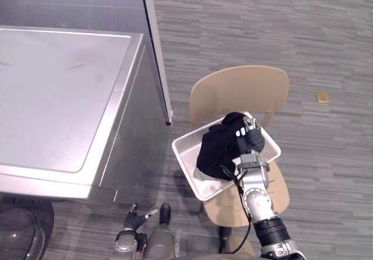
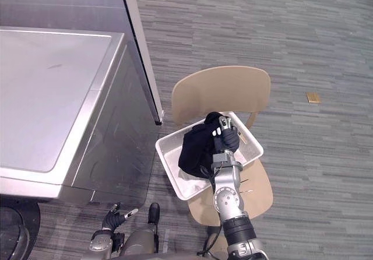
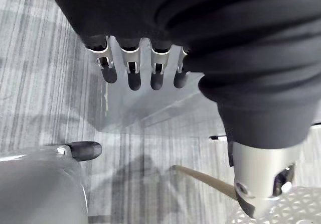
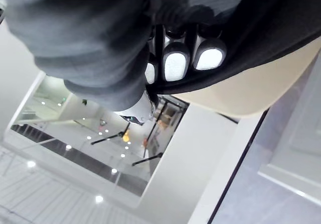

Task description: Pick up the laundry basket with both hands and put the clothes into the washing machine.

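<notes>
A white laundry basket (image 1: 185, 155) sits tilted on the seat of a light wooden chair (image 1: 239, 91). A bundle of black clothes (image 1: 215, 149) lies in it. My right hand (image 1: 250, 139) grips the bundle at the basket's far side. In the right wrist view its fingertips (image 4: 175, 66) curl into the dark cloth (image 4: 251, 43). The silver washing machine (image 1: 58, 97) stands to the left of the chair, door open. My left hand (image 1: 135, 220) hangs low by the floor in front of the machine, with straight fingers (image 3: 133, 71) holding nothing.
A round dark glass door (image 1: 17, 231) shows at the machine's lower front corner. A grey partition edge (image 1: 156, 50) runs between machine and chair. A small tan tile (image 1: 322, 97) lies on the grey carpet to the right.
</notes>
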`<state>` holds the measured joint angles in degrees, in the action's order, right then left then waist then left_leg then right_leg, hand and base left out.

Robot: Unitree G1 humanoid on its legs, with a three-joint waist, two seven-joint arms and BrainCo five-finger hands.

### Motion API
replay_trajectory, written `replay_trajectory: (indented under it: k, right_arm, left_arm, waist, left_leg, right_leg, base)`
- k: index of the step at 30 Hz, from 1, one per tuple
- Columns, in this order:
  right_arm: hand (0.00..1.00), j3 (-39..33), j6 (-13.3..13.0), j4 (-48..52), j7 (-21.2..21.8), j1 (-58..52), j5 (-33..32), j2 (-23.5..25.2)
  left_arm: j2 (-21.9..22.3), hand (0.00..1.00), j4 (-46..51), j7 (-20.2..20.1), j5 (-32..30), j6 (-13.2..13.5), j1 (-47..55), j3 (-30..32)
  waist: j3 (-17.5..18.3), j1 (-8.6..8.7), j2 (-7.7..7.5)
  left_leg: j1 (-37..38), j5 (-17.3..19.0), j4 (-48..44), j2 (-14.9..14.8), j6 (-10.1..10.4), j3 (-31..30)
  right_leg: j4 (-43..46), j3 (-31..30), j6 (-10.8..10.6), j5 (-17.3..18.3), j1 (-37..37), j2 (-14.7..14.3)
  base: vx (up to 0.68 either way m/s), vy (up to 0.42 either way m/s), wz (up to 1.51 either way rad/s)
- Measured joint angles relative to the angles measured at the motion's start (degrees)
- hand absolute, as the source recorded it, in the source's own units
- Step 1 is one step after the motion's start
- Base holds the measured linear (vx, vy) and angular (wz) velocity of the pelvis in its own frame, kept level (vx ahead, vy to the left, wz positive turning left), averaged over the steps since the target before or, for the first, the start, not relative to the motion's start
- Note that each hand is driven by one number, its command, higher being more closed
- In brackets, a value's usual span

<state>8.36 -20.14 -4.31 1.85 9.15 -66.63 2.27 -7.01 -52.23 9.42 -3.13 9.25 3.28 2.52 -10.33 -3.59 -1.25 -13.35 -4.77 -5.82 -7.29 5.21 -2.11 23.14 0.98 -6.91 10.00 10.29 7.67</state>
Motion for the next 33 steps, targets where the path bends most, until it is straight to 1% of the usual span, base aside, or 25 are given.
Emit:
replay_trajectory:
  k: [1,2,3,4,5,6,7,8,9,10,11,12,13,14,15,16,17,18,19,20,22,24,27,29,33]
  right_arm:
    - [1.00,0.1,-0.8,1.9,1.1,-0.1,-1.0,-0.2]
    - [1.00,1.0,-1.4,3.7,2.2,0.4,-2.4,-0.4]
    - [1.00,1.6,-1.5,4.1,2.4,0.8,-2.6,-0.5]
    - [1.00,3.3,-1.9,4.5,2.7,1.8,-2.6,-0.4]
    - [1.00,3.8,-2.0,4.6,3.0,3.0,-2.6,-0.5]
    - [1.00,3.7,-2.1,4.6,3.0,3.5,-2.7,-0.8]
    - [1.00,3.4,-2.4,4.6,3.0,3.8,-3.1,-1.7]
    - [1.00,3.0,-2.8,4.5,2.9,3.8,-3.6,-2.9]
    - [1.00,2.6,-3.8,4.5,1.9,4.3,-3.7,-3.8]
    - [1.00,2.2,-3.9,4.4,1.7,4.8,-3.7,-3.9]
    - [1.00,1.0,-4.0,4.1,1.3,5.8,-3.5,-3.7]
    - [1.00,-1.0,-4.3,4.0,0.6,6.3,-3.3,-3.7]
    - [1.00,-1.8,-4.3,4.1,0.3,6.4,-2.2,-3.9]
    - [1.00,-1.8,-4.5,4.5,-0.1,6.3,-1.6,-4.4]
    - [1.00,-1.7,-4.4,4.9,-0.4,6.2,-1.1,-4.8]
    - [1.00,-1.8,-4.5,6.5,-0.5,6.2,0.6,-5.4]
    - [1.00,-1.8,-4.7,8.4,-0.6,6.2,2.2,-5.7]
    - [1.00,-1.8,-4.3,9.4,-0.6,6.2,3.1,-5.6]
    - [1.00,-1.7,-4.0,11.1,-0.6,6.4,5.0,-5.7]
    - [1.00,-1.2,-3.9,12.8,-0.6,6.4,7.1,-5.7]
    - [1.00,-1.8,-4.0,15.1,-0.6,7.0,9.5,-6.3]
    - [1.00,-1.2,-4.2,15.4,-0.6,7.2,10.5,-6.1]
    - [1.00,1.7,-3.7,16.1,-0.6,7.2,11.2,-6.1]
    - [1.00,4.8,-3.4,17.1,-0.6,7.7,11.5,-6.3]
    - [1.00,11.0,-2.4,17.1,-0.5,12.2,11.3,-6.2]
  left_arm:
    - [-0.2,0.00,0.9,0.7,0.4,0.2,-0.1,-0.2]
    - [-0.6,0.00,1.2,1.1,1.1,0.2,-0.1,-0.1]
    - [-0.7,0.00,1.2,1.3,1.3,0.2,0.1,-0.1]
    - [-0.8,0.00,1.8,1.9,1.5,0.1,0.8,-0.1]
    - [-0.4,0.00,3.3,2.0,2.4,0.2,1.9,-0.1]
    - [0.3,0.00,3.4,2.1,2.8,0.2,2.0,-0.1]
    - [1.8,0.00,5.0,2.2,3.5,0.2,2.5,-0.4]
    - [2.6,0.00,6.6,2.3,4.1,0.2,3.2,-1.0]
    - [2.8,0.00,8.5,2.3,5.1,0.1,3.5,-3.2]
    - [2.9,0.00,9.2,2.3,5.4,0.1,3.2,-4.1]
    - [3.0,0.00,10.2,2.3,5.4,0.1,2.4,-5.4]
    - [3.4,0.00,12.5,2.1,5.4,0.2,1.5,-7.9]
    - [3.8,0.00,15.0,2.0,5.4,0.3,2.1,-8.6]
    - [3.8,0.00,18.8,2.0,5.4,0.5,3.1,-9.1]
    - [3.9,0.00,21.4,2.0,5.4,0.9,3.8,-9.3]
    - [3.8,0.00,25.7,2.0,5.4,1.8,4.2,-9.7]
    - [3.7,0.00,29.4,2.1,5.4,2.8,3.5,-10.5]
    - [3.3,0.00,31.8,2.2,5.4,3.2,2.9,-11.5]
    - [3.2,0.00,35.0,2.2,5.4,3.8,2.8,-12.4]
    - [3.5,0.00,38.4,2.6,5.3,4.5,2.8,-13.5]
    - [3.7,0.00,43.7,3.3,5.2,5.5,1.7,-16.0]
    - [3.6,0.00,46.3,4.1,4.7,6.2,-1.0,-17.4]
    - [2.6,0.00,49.7,5.3,2.2,7.1,-3.9,-18.9]
    - [2.0,0.00,49.5,5.9,0.3,7.3,-7.3,-21.1]
    - [0.8,0.00,45.9,6.9,-2.9,7.2,-14.0,-25.2]
  waist:
    - [0.0,-0.19,-0.63]
    - [0.3,-0.67,-1.33]
    - [0.3,-0.67,-1.42]
    - [0.2,-0.92,-1.35]
    - [0.1,-2.29,-1.13]
    - [-0.2,-2.40,0.02]
    - [-0.5,-1.93,1.46]
    - [-0.5,-1.90,1.83]
    - [-0.6,-1.93,2.40]
    - [-0.8,-1.86,2.61]
    - [-1.1,-1.75,2.26]
    - [-1.3,-1.05,1.90]
    - [-1.1,-0.15,2.05]
    - [-1.0,0.35,2.35]
    - [-0.8,0.48,2.71]
    - [-0.4,1.96,3.54]
    - [-0.2,2.15,3.65]
    - [0.3,2.48,3.23]
    - [0.5,2.68,3.53]
    - [0.8,2.75,4.12]
    - [2.0,2.77,5.89]
    - [2.2,2.66,5.82]
    - [2.4,2.76,5.70]
    - [2.6,2.93,5.85]
    - [3.3,2.92,5.70]
  left_leg:
    - [-1.2,0.3,-1.9,1.0,0.4,-2.5]
    - [-3.2,0.7,-4.3,2.0,1.0,-4.8]
    - [-4.1,0.7,-5.0,2.3,1.2,-5.8]
    - [-5.1,0.1,-4.7,2.3,2.2,-7.1]
    - [-5.8,-1.6,-3.0,1.4,3.0,-7.9]
    - [-6.2,-2.3,-2.4,0.8,3.0,-8.9]
    - [-6.9,-3.3,-0.4,-0.4,2.0,-10.7]
    - [-6.7,-2.9,2.5,-1.0,1.4,-11.8]
    - [-6.2,1.2,7.4,-2.3,-4.7,-11.6]
    - [-6.5,6.0,8.3,-2.9,-6.7,-10.1]
    - [-7.7,6.9,7.2,-2.8,-4.8,-5.9]
    - [-8.8,3.7,-0.8,0.2,-2.7,-0.4]
    - [-8.5,3.7,-6.0,1.5,-3.2,1.9]
    - [-7.0,3.9,-11.6,1.6,-3.5,5.0]
    - [-5.4,4.3,-15.4,1.3,-4.1,6.6]
    - [-3.9,6.7,-16.0,0.9,-4.8,9.0]
    - [-2.5,1.8,-9.2,1.5,-1.5,8.4]
    - [0.0,-2.3,-1.4,2.4,-0.7,7.5]
    - [2.9,-1.8,1.9,2.2,-1.0,8.5]
    - [6.0,-2.1,4.8,1.8,-0.9,8.6]
    - [9.8,-2.8,11.0,0.4,-0.2,7.1]
    - [9.8,-2.5,11.2,0.3,0.1,6.9]
    - [10.3,-2.4,11.2,1.0,0.0,6.9]
    - [10.6,-1.7,11.2,1.1,-0.8,6.9]
    - [11.5,-1.2,11.2,1.5,-1.2,7.4]
  right_leg:
    - [7.7,-1.8,-0.4,3.8,-0.1,0.3]
    - [11.4,-4.3,-0.1,7.2,-0.8,0.1]
    - [11.2,-5.2,0.1,8.5,-1.1,-0.3]
    - [9.6,-6.0,1.6,11.2,-1.7,-1.2]
    - [6.7,-5.4,2.1,15.3,-2.3,-2.0]
    - [7.1,-4.3,2.2,15.3,-1.9,-2.9]
    - [7.9,-1.7,2.7,15.2,-0.9,-4.2]
    - [8.9,0.1,3.5,15.2,-0.1,-5.0]
    - [8.2,2.7,5.7,13.9,0.7,-6.1]
    - [6.8,3.4,6.8,12.5,0.7,-6.3]
    - [4.1,5.8,8.0,10.4,0.7,-5.3]
    - [2.3,9.1,8.6,8.7,0.5,-2.6]
    - [1.8,10.9,8.7,8.0,0.3,-1.5]
    - [1.4,12.1,9.0,7.7,0.0,-1.0]
    - [1.5,12.9,9.1,7.6,-0.1,-1.0]
    - [1.5,15.7,9.4,7.5,-0.2,-0.8]
    - [0.1,18.1,9.8,6.6,-0.5,-0.7]
    - [-3.3,19.5,9.6,5.1,-1.3,-0.6]
    - [-7.6,21.7,9.7,2.7,-3.4,-1.2]
    - [-9.9,23.3,9.7,0.9,-4.9,-2.1]
    - [-10.6,24.7,9.3,0.1,-4.8,-3.7]
    - [-10.7,25.5,8.6,-0.5,-5.1,-3.7]
    - [-13.3,24.5,7.5,-2.1,-6.6,-3.6]
    - [-15.0,23.9,6.8,-3.7,-7.3,-3.9]
    - [-16.6,22.4,6.3,-5.8,-8.1,-4.0]
  base:
    - [-0.08,-0.277,1.09]
    - [-0.05,-0.255,1.04]
    - [-0.17,-0.315,0.83]
    - [-0.27,-0.303,0.48]
    - [-0.34,-0.368,0.38]
    - [-0.29,-0.285,0.54]
    - [-0.25,-0.212,0.75]
    - [-0.27,-0.286,1.08]
    - [-0.24,-0.292,0.84]
    - [-0.20,-0.246,0.84]
    - [-0.18,-0.194,1.03]
    - [-0.18,-0.181,1.17]
    - [-0.12,-0.160,1.13]
    - [-0.10,-0.118,0.61]
    - [-0.11,-0.113,0.84]
    - [-0.15,-0.109,1.08]
    - [-0.13,-0.068,1.20]
    - [-0.09,-0.056,1.00]
    - [-0.01,-0.066,0.85]
    - [0.01,-0.062,0.80]
    - [-0.03,0.019,0.53]
    - [-0.13,0.073,0.24]
    - [-0.12,0.086,-0.03]
    - [-0.16,0.109,-0.08]
    - [-0.15,0.090,-0.15]
